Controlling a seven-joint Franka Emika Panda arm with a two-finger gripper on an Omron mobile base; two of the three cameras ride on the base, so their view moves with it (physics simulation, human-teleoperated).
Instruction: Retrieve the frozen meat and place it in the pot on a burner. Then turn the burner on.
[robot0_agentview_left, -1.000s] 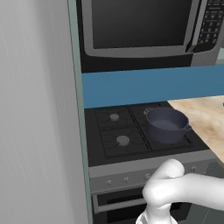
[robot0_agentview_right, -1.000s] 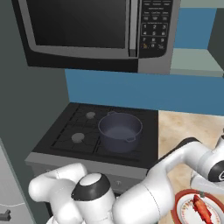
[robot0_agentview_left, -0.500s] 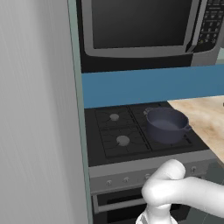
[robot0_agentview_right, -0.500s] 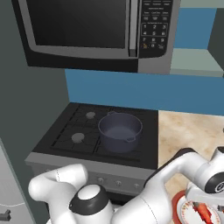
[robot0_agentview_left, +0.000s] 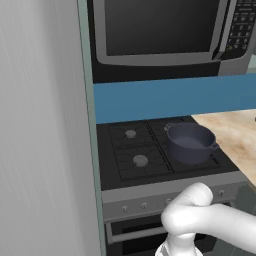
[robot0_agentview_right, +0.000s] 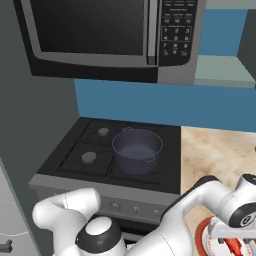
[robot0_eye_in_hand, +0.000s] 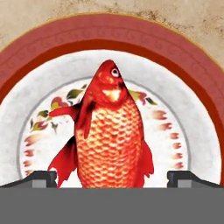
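The frozen meat (robot0_eye_in_hand: 109, 135) is a red-orange scaly fish lying on a white plate with a red rim (robot0_eye_in_hand: 39, 48) on the beige counter. In the hand view my gripper (robot0_eye_in_hand: 112, 177) is open right above it, one fingertip on each side of the fish's tail end. From the right base view the plate (robot0_agentview_right: 201, 239) sits at the lower right under my hand, with a bit of the meat (robot0_agentview_right: 233, 246) showing. The dark blue-grey pot (robot0_agentview_left: 190, 143) (robot0_agentview_right: 137, 149) stands empty on the right side of the stove. A bare burner (robot0_agentview_left: 140, 160) (robot0_agentview_right: 89, 157) lies front left.
A microwave (robot0_agentview_right: 110, 35) hangs above the stove. Control knobs (robot0_agentview_left: 145, 205) line the stove front. A tall grey cabinet side (robot0_agentview_left: 45, 125) stands left of the stove. The beige counter (robot0_agentview_right: 215, 152) runs right of the stove.
In the right base view my hand has come down and settled over the plate at the lower right. The pot and stove have not moved.
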